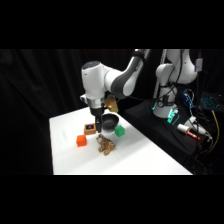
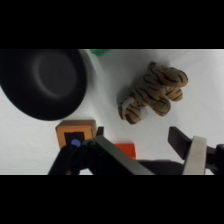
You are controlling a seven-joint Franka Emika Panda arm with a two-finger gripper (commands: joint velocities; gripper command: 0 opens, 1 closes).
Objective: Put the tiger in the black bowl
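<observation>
The tiger [image 1: 105,145] is a small tan toy with dark stripes lying on the white table [image 1: 150,162]; the wrist view shows the tiger [image 2: 152,92] on its side. To its left in that view is the black bowl [image 2: 42,82], round and holding nothing, and in the side view the bowl [image 1: 111,121] is behind the tiger. My gripper [image 1: 98,128] hangs well above the table between bowl and tiger. In the wrist view the gripper [image 2: 145,145] is open, nothing between its fingers, with the tiger a little beyond the gap.
A brown block with a blue top [image 1: 89,129] and an orange cube [image 1: 81,141] sit left of the gripper. A green cube [image 1: 119,131] lies right of the bowl. The base of my white arm [image 1: 172,75] and cables stand off the table at right.
</observation>
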